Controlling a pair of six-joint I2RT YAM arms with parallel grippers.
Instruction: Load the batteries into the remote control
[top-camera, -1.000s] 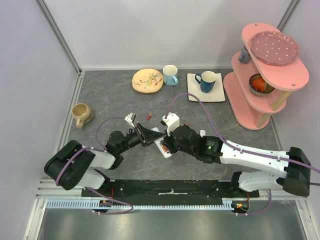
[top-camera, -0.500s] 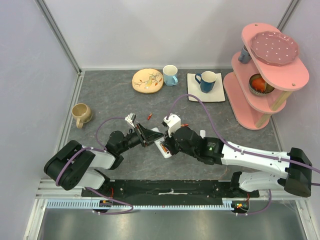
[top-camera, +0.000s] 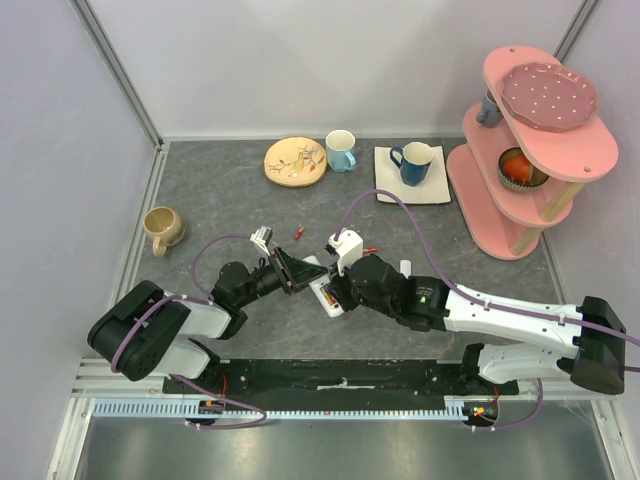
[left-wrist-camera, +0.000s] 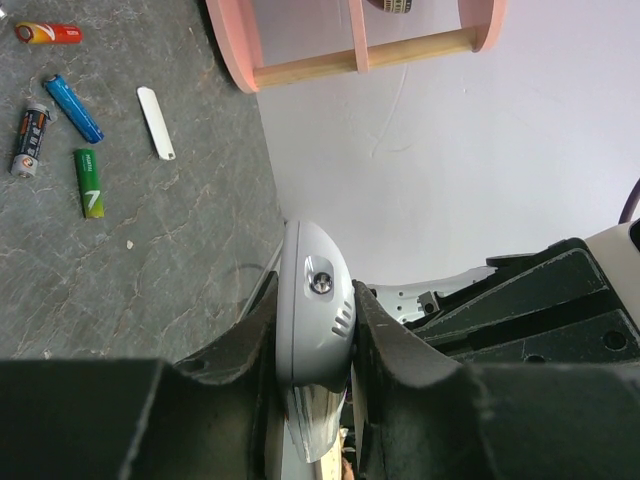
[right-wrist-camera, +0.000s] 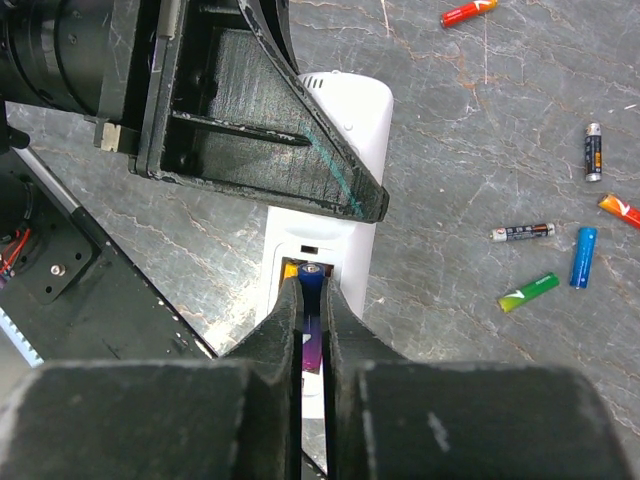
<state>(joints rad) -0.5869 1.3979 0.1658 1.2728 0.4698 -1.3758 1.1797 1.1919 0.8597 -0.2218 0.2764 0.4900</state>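
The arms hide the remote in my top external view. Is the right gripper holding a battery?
Observer: Yes. The right wrist view shows the right gripper shut on a blue battery at the open compartment of the remote control.
Operator: Anything in the compartment yet?
Observer: A yellow-orange end shows in the slot beside it, likely a battery.
Operator: And the left side?
Observer: The left wrist view shows the left gripper clamping the remote control's end between both fingers.
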